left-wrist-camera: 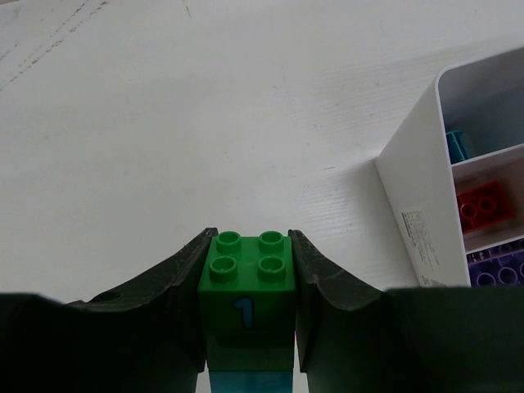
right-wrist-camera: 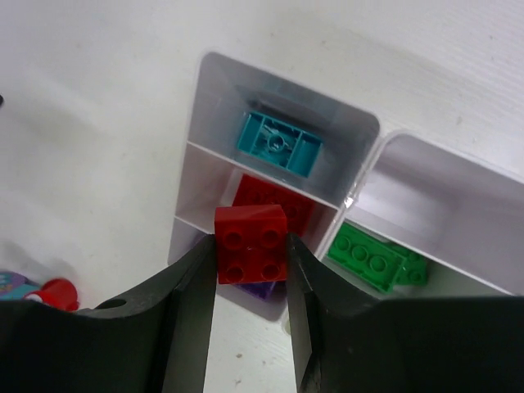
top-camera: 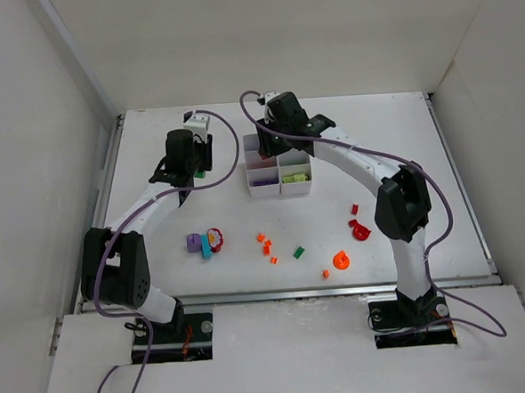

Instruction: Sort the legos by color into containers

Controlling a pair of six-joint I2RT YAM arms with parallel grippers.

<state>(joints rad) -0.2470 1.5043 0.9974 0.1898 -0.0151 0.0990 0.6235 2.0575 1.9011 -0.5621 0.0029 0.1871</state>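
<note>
The white six-compartment tray (top-camera: 281, 193) stands at mid-table. My left gripper (top-camera: 200, 165) hangs left of it, shut on a dark green brick (left-wrist-camera: 246, 282) marked "1", with a teal piece under it. The tray's wall (left-wrist-camera: 413, 192) lies to the right in the left wrist view, with teal, red and purple legos inside. My right gripper (right-wrist-camera: 251, 243) hovers over the tray's left column, shut on a red brick (right-wrist-camera: 251, 233). Below it lie a teal brick (right-wrist-camera: 279, 144), a red brick (right-wrist-camera: 282, 199) and green plates (right-wrist-camera: 372, 259).
Loose legos lie on the table nearer the arm bases: a purple brick (top-camera: 193, 243), a red and pink cluster (top-camera: 214, 241), small orange bits (top-camera: 264, 243), a green piece (top-camera: 298, 251), an orange round piece (top-camera: 341, 261) and red pieces (top-camera: 361, 231).
</note>
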